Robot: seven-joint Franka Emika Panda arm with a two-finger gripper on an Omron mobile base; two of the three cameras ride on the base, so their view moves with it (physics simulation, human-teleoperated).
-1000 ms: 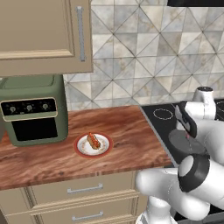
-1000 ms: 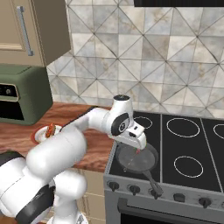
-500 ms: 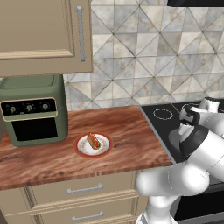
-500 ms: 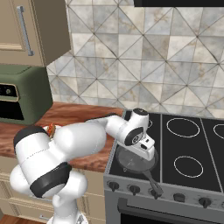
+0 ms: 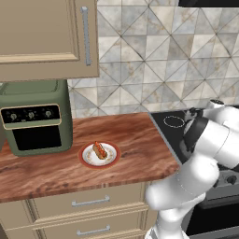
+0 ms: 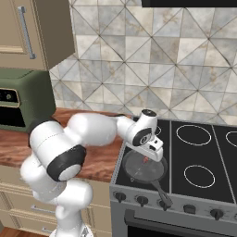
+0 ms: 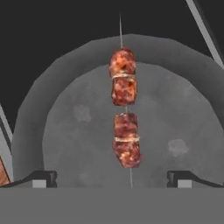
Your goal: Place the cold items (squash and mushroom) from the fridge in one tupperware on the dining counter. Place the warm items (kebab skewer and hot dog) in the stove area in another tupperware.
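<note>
Hanging over the stove, our gripper stands wide, with nothing between the two dark tips that rise at the bottom of the hand view. Straight ahead of us lies the kebab skewer, its thin stick running away from the hand and passing midway between our tips. We count four browned chunks on it, two close together farther off and two nearer us, with a short bare stretch of stick between the pairs. It rests flat in the grey frying pan, whose round floor spreads out to either side of the hand and whose rim curves short of the far end of the stick. From the right base view we see the pan just below our gripper, its handle pointing toward the stove's knobs. Well off to the hand's left, on the wooden counter, the hot dog sits on a white plate, near a green toaster oven.
</note>
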